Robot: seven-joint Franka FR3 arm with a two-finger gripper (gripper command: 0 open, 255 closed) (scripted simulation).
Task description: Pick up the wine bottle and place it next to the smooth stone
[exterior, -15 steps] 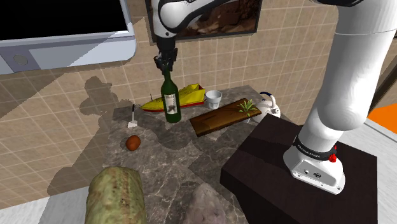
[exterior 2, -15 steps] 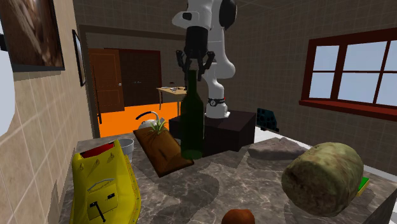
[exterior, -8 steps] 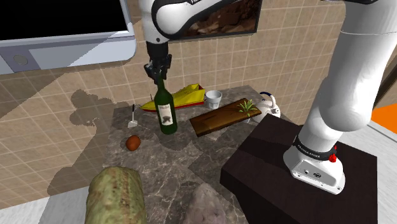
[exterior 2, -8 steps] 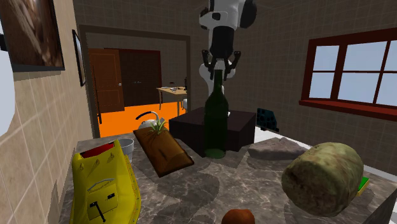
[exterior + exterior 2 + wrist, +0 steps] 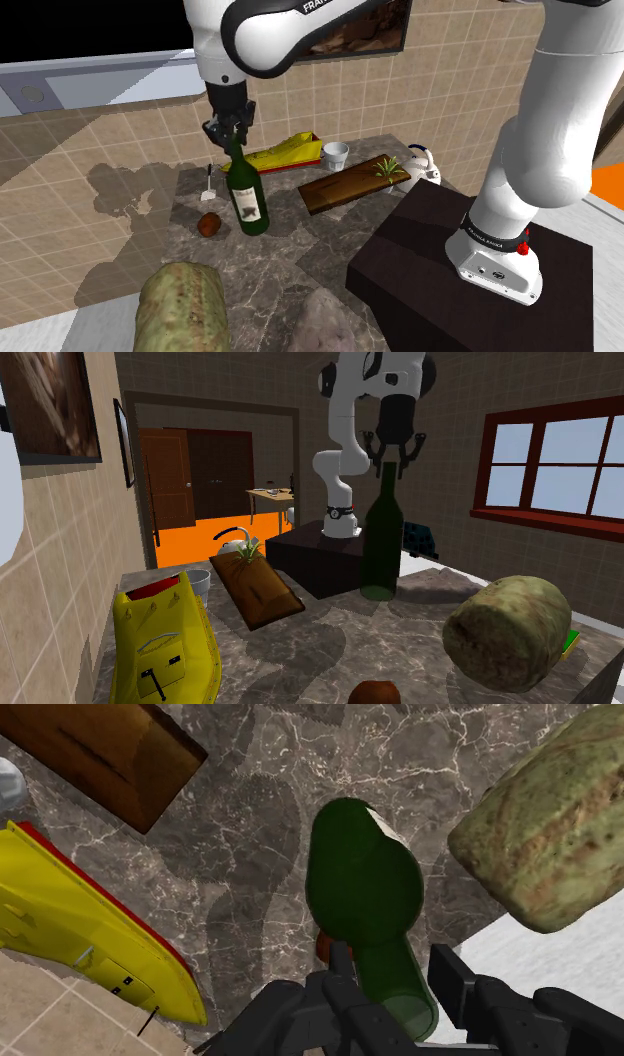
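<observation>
A dark green wine bottle [image 5: 245, 196] with a pale label stands nearly upright, and my gripper [image 5: 228, 130] is shut on its neck. From the second exterior view the gripper [image 5: 392, 457] clasps the bottle [image 5: 379, 547] at the top, and the base is low over the marble counter [image 5: 330, 642]; I cannot tell whether it touches. Along the gripper [image 5: 395, 976], both black fingers press the neck of the bottle [image 5: 360, 884]. A big rounded, mottled green-brown stone [image 5: 183, 308] [image 5: 508, 632] [image 5: 540, 814] lies a little apart from the bottle, nearer the counter's front.
A small brown ball [image 5: 210, 224] lies right by the bottle. A yellow toy boat [image 5: 280, 153] [image 5: 90, 934], a white cup [image 5: 336, 154], a wooden board [image 5: 352, 183] [image 5: 255, 587] and a kettle [image 5: 420, 160] sit behind. A grey rock [image 5: 325, 320] is beside the dark stand [image 5: 450, 260].
The gripper has carried the bottle towards the shoulder view's left and nearer the camera, away from the boat and board and closer to the brown ball and the stone. The grip is unchanged.
</observation>
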